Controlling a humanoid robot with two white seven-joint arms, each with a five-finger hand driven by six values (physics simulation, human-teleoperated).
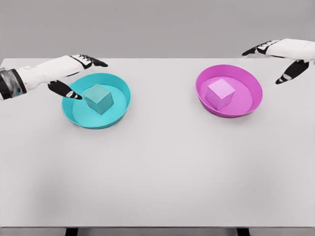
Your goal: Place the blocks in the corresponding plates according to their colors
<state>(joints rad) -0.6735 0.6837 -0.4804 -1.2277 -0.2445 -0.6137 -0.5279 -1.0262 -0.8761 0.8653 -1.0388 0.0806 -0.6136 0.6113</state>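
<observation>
A teal block [99,98] rests inside the teal plate [118,114] on the table's left side. A pink block [220,93] lies in the magenta plate [246,106] on the right. My left hand [78,76] hovers over the teal plate's left rim, fingers spread and holding nothing, thumb tip just left of the teal block. My right hand [278,63] floats beyond the magenta plate's right rim, open and empty, apart from the pink block.
The white table [157,172] stretches wide in front of both plates. Its front edge runs along the bottom of the view, with dark legs just showing below.
</observation>
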